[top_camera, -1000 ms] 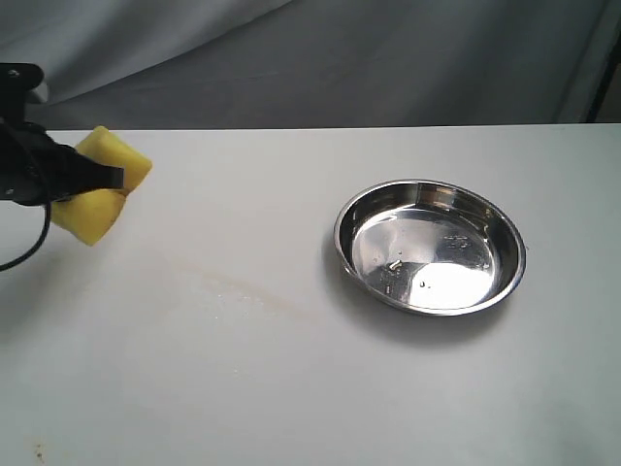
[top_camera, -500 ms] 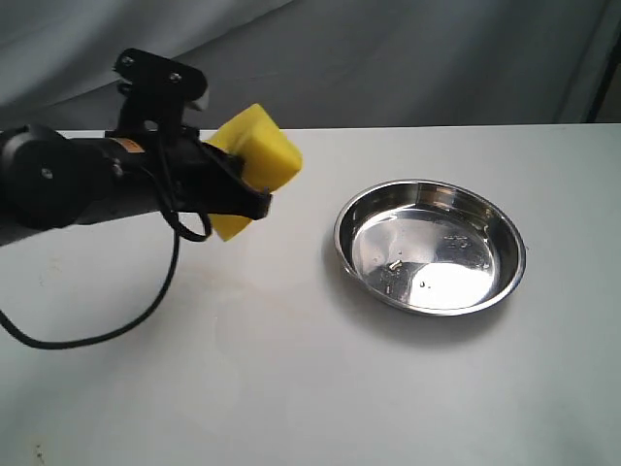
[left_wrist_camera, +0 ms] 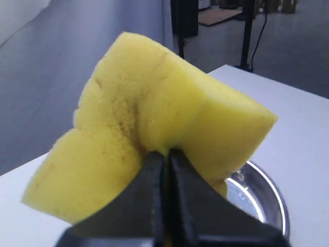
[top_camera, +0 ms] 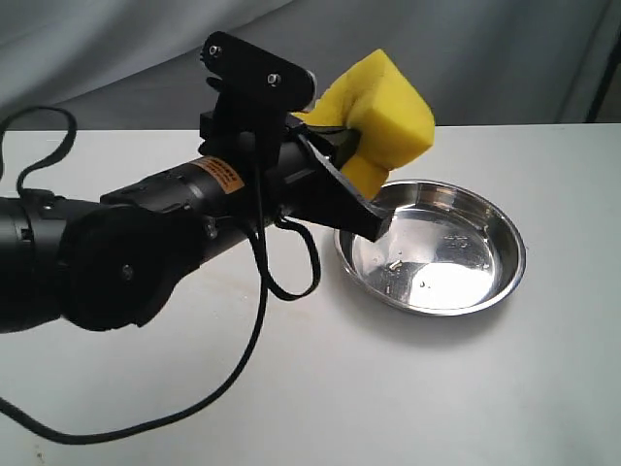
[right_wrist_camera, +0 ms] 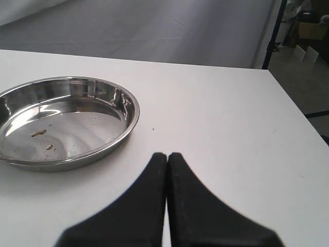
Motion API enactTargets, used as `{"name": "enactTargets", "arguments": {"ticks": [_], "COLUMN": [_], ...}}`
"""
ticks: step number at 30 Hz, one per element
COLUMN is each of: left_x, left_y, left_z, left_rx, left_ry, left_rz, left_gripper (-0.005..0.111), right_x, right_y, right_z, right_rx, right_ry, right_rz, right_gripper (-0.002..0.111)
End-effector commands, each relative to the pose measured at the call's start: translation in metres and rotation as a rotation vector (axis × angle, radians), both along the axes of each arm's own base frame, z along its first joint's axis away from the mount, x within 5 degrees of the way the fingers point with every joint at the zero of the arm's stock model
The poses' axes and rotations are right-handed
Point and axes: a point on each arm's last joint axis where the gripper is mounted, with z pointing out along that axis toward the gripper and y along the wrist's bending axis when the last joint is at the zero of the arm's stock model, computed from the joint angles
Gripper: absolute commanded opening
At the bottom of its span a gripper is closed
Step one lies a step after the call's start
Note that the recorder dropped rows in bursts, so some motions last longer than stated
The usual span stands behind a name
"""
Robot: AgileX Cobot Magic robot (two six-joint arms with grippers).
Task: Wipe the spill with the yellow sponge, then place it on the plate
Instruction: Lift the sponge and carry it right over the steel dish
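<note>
Moved: left tool (top_camera: 342,138) has swung in from far off the plate (top_camera: 505,233) to its rim.
Left tool: clenched deep into the yellow sponge (top_camera: 396,115).
Yellow sponge: aloft at the plate's rim, not touching it.
Right tool (right_wrist_camera: 167,156): clamped empty, beside the plate, over the worktop (right_wrist_camera: 231,128).

Yellow sponge (left_wrist_camera: 154,103) pretty much fills the middle of the frame. The left gripper (left_wrist_camera: 167,153) comes up from the bottom edge, its two black jaws pressed nearly together and pinching the foam hard enough that it creases and bulges out on both sides. There's a faint brownish tint along the crease. In the lower right, a slice of the shiny plate (left_wrist_camera: 270,193) peeks out behind the sponge, sitting on the white table (left_wrist_camera: 300,139). Grey backdrop (left_wrist_camera: 61,62) takes the upper left.
</note>
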Motion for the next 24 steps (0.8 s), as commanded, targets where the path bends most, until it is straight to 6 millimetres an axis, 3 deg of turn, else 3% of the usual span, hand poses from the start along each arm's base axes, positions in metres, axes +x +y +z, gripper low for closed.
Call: {"name": "enactTargets", "arguments": {"ticks": [1, 6, 11, 14, 20, 24], "left_x": [0.003, 0.023, 0.052, 0.068, 0.083, 0.087], "left_y": [-0.017, -0.056, -0.091, -0.111, -0.129, -0.127], "left_z": [-0.018, -0.064, -0.089, -0.106, -0.119, -0.122], "left_rx": [-0.099, -0.101, -0.119, 0.047, 0.195, 0.250], "left_ry": [-0.042, -0.024, -0.014, 0.017, 0.030, 0.007], "left_rz": [-0.065, -0.150, -0.147, -0.171, -0.212, -0.225], "left_gripper": [0.000, 0.000, 0.000, 0.000, 0.000, 0.000], "right_x": [0.000, 0.000, 0.000, 0.000, 0.000, 0.000], "right_y": [0.000, 0.000, 0.000, 0.000, 0.000, 0.000], "right_z": [-0.001, -0.001, -0.001, -0.001, -0.001, -0.001], "right_rx": [-0.002, -0.002, -0.002, -0.002, -0.002, -0.002], "right_ry": [-0.007, -0.007, -0.007, -0.007, -0.007, -0.007], "right_rz": [0.000, 0.000, 0.000, 0.000, 0.000, 0.000], "right_gripper": [0.000, 0.000, 0.000, 0.000, 0.000, 0.000]}}
